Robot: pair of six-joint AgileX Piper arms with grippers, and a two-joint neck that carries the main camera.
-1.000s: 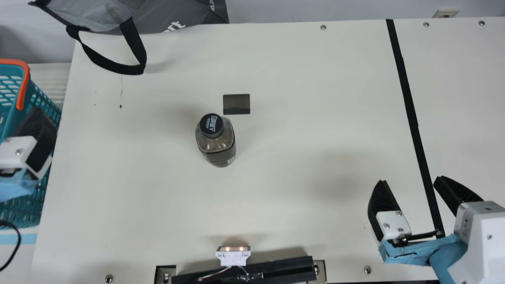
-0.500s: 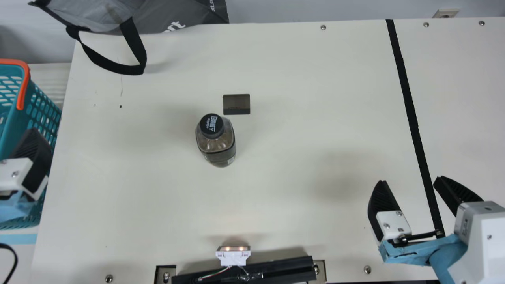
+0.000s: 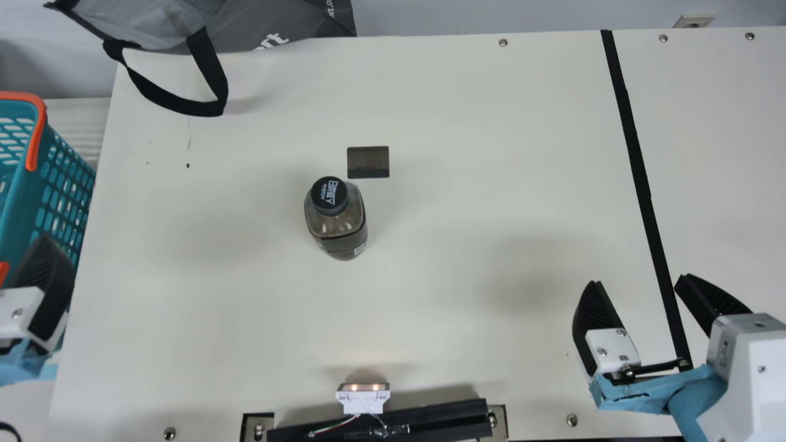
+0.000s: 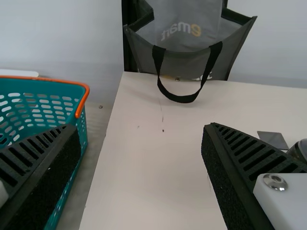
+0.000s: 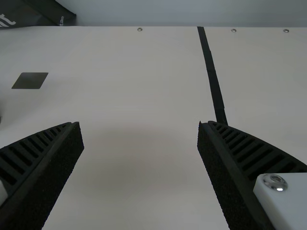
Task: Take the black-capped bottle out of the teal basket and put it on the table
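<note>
Black-capped bottle (image 3: 338, 224), one, stands on the worktop (image 3: 466, 184), left of centre. One teal basket (image 3: 17, 199) at left; one grey bag (image 3: 276, 24), far left. Left hand (image 3: 46, 276) and right hand (image 3: 639, 280) both wide.

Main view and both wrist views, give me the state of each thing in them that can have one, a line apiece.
Black-capped bottle: upright on the table, cap on
Teal basket: beside the table, open-topped
Grey bag: mouth open, strap drooping
Left end effector: open, empty
Right end effector: open, empty
Small white light unit: lit
</note>
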